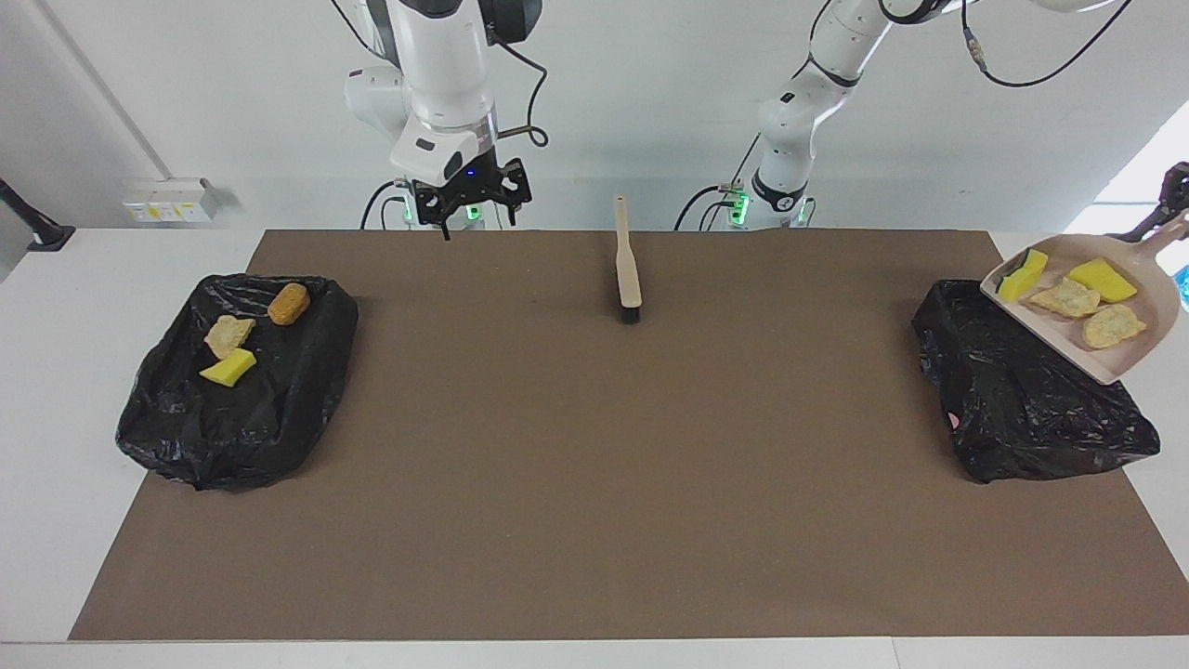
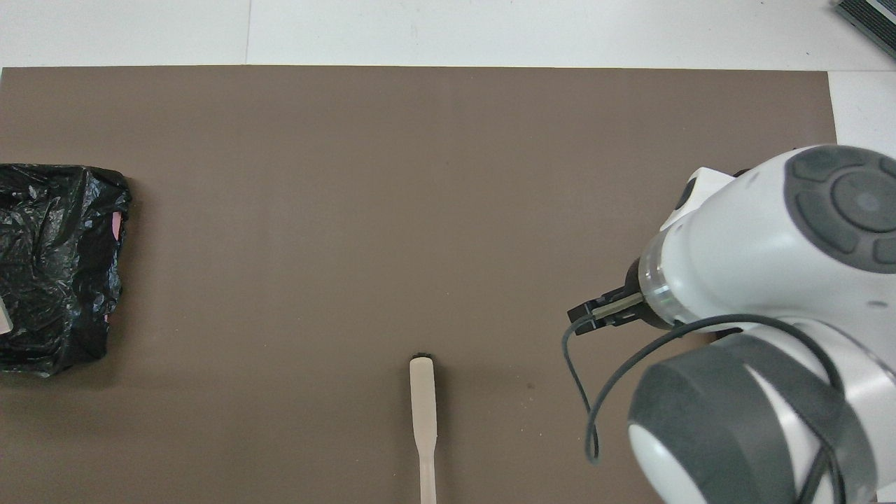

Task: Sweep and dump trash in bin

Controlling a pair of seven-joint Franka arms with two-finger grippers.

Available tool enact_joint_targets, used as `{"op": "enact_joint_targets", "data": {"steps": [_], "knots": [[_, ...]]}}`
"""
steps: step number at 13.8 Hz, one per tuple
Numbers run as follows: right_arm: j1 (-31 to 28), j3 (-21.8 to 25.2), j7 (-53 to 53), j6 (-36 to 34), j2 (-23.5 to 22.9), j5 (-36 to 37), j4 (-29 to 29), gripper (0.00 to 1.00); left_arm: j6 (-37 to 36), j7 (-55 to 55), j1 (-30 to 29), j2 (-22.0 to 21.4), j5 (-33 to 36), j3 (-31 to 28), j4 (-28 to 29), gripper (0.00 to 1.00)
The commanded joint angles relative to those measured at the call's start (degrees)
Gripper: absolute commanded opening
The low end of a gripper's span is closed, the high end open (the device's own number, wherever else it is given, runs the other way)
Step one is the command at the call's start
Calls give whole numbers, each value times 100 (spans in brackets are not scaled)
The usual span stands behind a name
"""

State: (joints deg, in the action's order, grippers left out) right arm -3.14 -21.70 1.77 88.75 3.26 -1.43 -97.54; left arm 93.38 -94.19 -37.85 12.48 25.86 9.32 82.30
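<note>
From straight above, most of what showed was the brown mat [image 2: 350, 210] covering the white table [image 2: 490, 31]. A crumpled black bag [image 2: 56, 266] sat at the left arm's end, with a bit of pink peeking out along its edge. The beige-handled brush [image 2: 423, 413] lay close to the robots' edge, dark bristle end pointing away from them. The right arm [image 2: 770, 315] filled its own end of the frame, a black cable [image 2: 595, 392] looping off it.
</note>
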Motion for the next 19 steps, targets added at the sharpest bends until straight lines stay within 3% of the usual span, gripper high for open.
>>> {"op": "enact_joint_targets", "data": {"steps": [1, 4, 8, 13, 17, 19], "knots": [[-406, -80, -274, -43, -98, 64, 130, 100, 513, -301, 260, 9, 524, -35, 154, 0], [-618, -80, -274, 116, -98, 73, 122, 100, 926, -337, 269, -43, 578, -44, 373, 0], [-889, -71, -256, 116, -107, 56, 122, 100, 1672, -337, 435, -157, 1368, -27, 751, 0], [-1294, -53, -291, 485, -194, 73, 130, 100, 2140, -285, 769, -26, 1800, -27, 726, 0], [-831, 648, -239, 406, -151, 117, 130, 100, 2421, -205, 787, -105, 2256, -35, 893, 0], [-304, 1419, -256, 301, -142, 117, 139, 100, 2430, -205, 787, -140, 2266, -35, 893, 0]]}}
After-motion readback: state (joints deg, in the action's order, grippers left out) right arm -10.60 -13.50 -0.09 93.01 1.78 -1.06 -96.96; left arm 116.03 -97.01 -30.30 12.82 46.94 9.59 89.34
